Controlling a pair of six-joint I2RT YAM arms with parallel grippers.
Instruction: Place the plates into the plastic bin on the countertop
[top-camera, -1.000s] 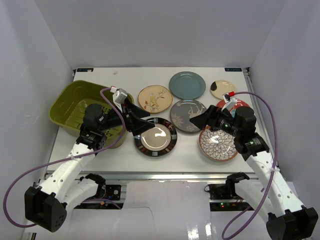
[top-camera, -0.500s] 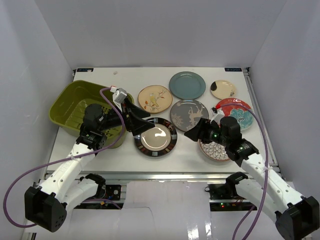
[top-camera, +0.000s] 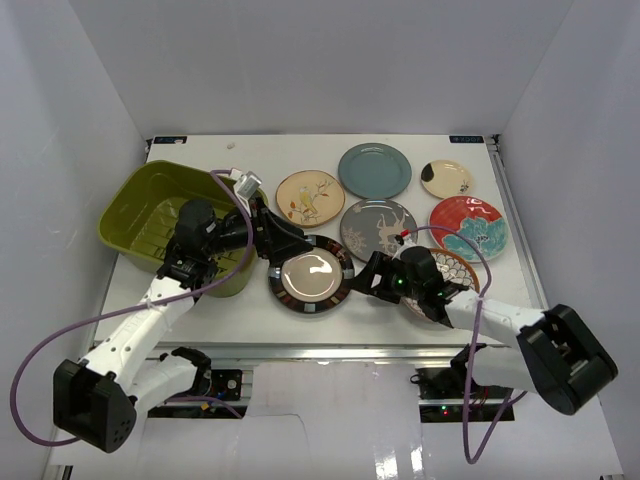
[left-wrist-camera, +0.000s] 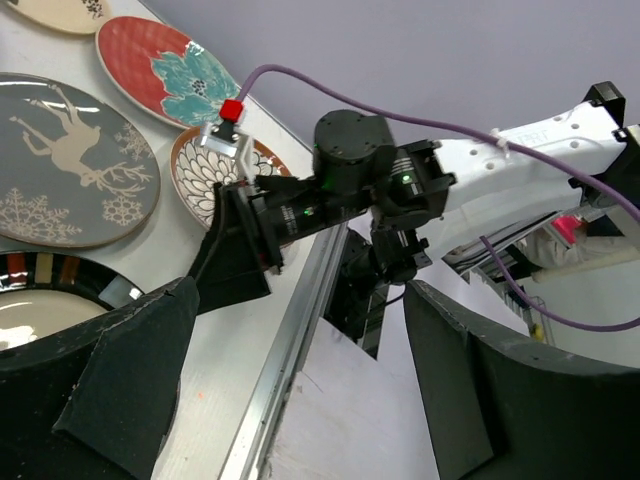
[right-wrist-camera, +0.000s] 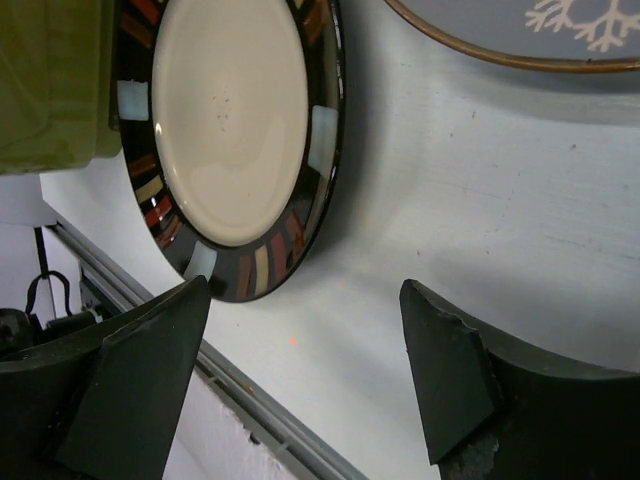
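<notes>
Currently all seven plates lie flat, face up, on the countertop (top-camera: 250, 312); none is in the plastic bin (top-camera: 125, 205).

Bin: one, olive green, opening upward, at the far-left of the table. Its long axis runs roughly left-right, slanting a little toward the near right.

Plate count by kind, one of each:
- black-rimmed tan plate (top-camera: 310, 275), nearest the arms, just beside the bin
- bird plate (top-camera: 310, 197)
- grey-blue plate (top-camera: 374, 170)
- antler plate (top-camera: 378, 228)
- dark-patch plate (top-camera: 446, 178)
- red plate (top-camera: 467, 228)
- petal plate (top-camera: 460, 268), partly hidden under the right arm

Left gripper (left-wrist-camera: 300, 290): fingers spread wide, holding nothing, high above the black-rimmed tan plate.

Right gripper (right-wrist-camera: 300, 290): fingers apart, nothing between them, low over the bare countertop at that plate's near-right rim.

Surface: white tabletop, metal rail (top-camera: 330, 350) along the near edge. Plain white walls on three sides.
</notes>
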